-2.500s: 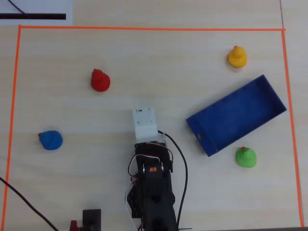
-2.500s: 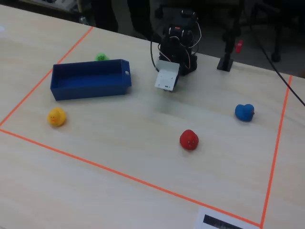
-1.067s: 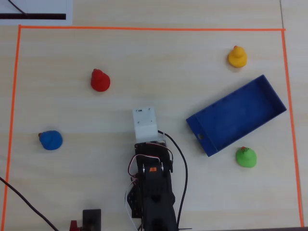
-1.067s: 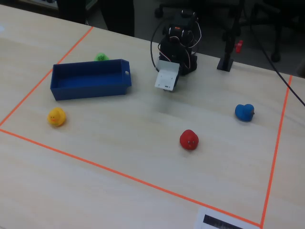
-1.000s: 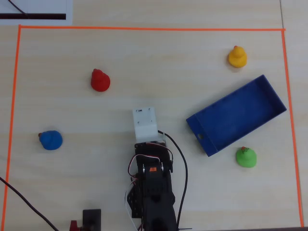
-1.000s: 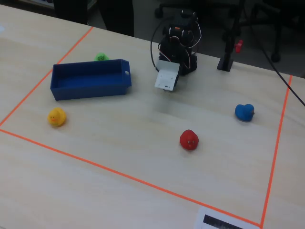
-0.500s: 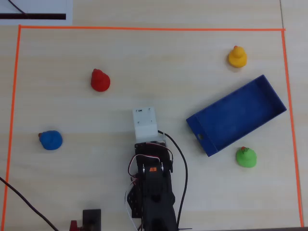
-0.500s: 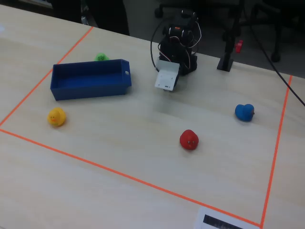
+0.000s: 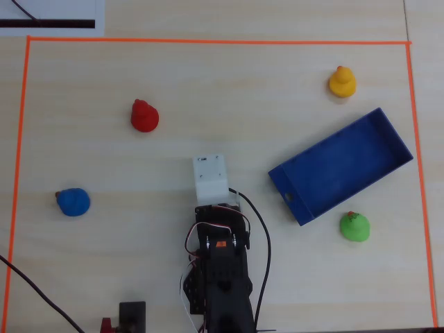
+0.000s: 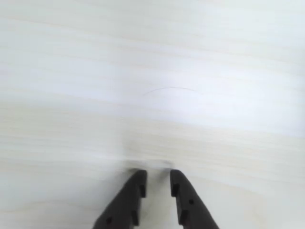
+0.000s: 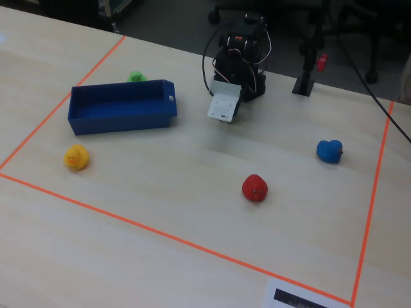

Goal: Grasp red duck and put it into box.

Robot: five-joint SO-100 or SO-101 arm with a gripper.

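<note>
We are viewing the red duck (image 9: 144,116) sitting alone on the table (image 9: 208,83), well apart from the box (image 9: 341,166), while our empty gripper (image 10: 157,183), nearly closed, is awaiting a pinch across its likely soft, light, rounded body.

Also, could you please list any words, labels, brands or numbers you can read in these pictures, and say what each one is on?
None can be read.
White paper sheet with a black bar at the table edge: the bar carries no legible characters in the overhead or fixed view.
Small orange patch on the black robot arm: too small to read.
</note>
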